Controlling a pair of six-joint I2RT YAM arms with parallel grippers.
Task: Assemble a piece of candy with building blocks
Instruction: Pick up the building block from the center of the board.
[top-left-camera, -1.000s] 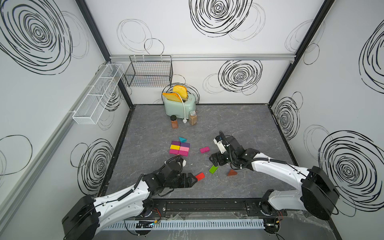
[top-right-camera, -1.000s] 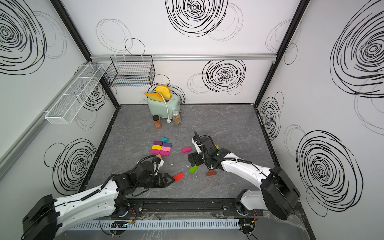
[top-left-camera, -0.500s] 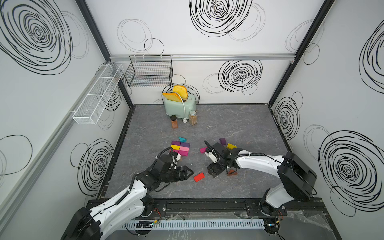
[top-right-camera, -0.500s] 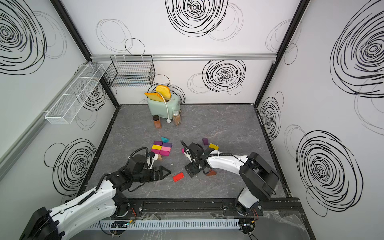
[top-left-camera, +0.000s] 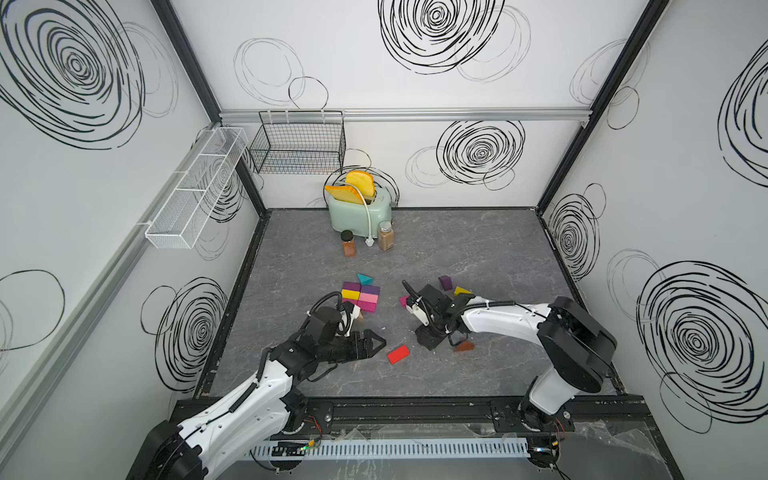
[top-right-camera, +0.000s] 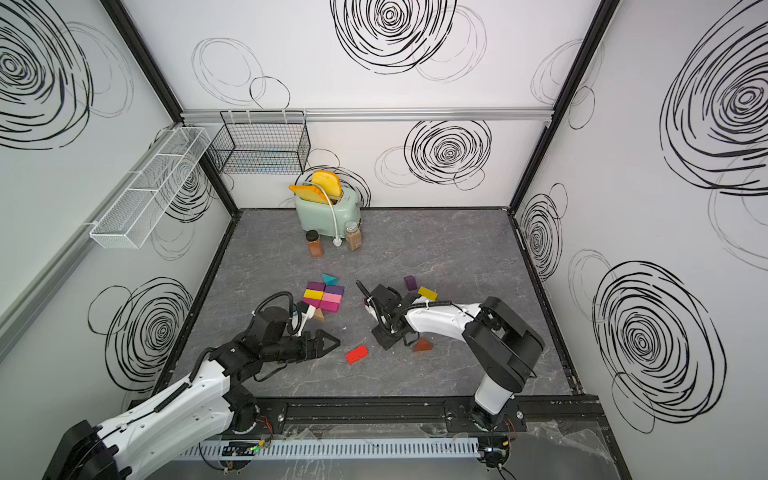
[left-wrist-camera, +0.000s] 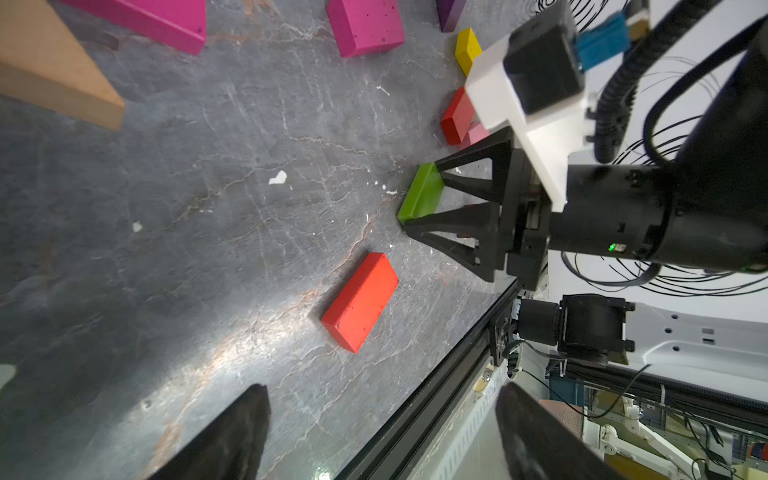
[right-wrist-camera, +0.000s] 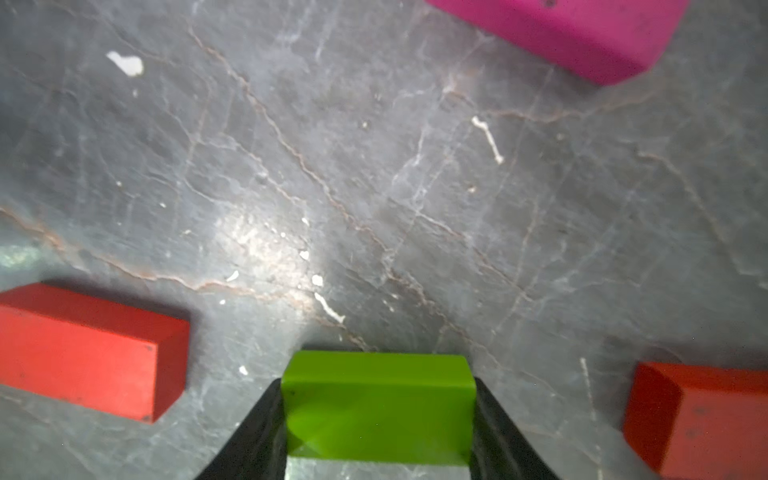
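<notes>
The green brick (right-wrist-camera: 378, 409) is down at the tabletop (top-left-camera: 478, 249) with the right pincer (left-wrist-camera: 420, 197) clenched on it, one finger pressed to each side. That straddling hold from above looks meant to carry the brick off squarely, though I cannot tell whether it has left the surface. Just beside the green brick, on the left arm's side, the red brick (top-left-camera: 398, 354) lies flat and untouched. Beyond it the left pincer (left-wrist-camera: 382, 388) hangs low, released and empty, its fingers spread toward the red brick, probably lined up to take it. The brown triangle (top-left-camera: 464, 345) lies near the green brick on the opposite side. Well apart from the green brick, toward the back wall, sits the cluster (top-left-camera: 360, 296) of purple, yellow, pink and magenta bricks, edges touching. It is likely the candy's body, which the green brick would join. In both top views the right pincer covers the green brick entirely. A second red piece (right-wrist-camera: 698, 415) beside it is cut off at the wrist view's edge and hidden under the right arm (top-left-camera: 498, 322) from above, so its shape is unclear.
</notes>
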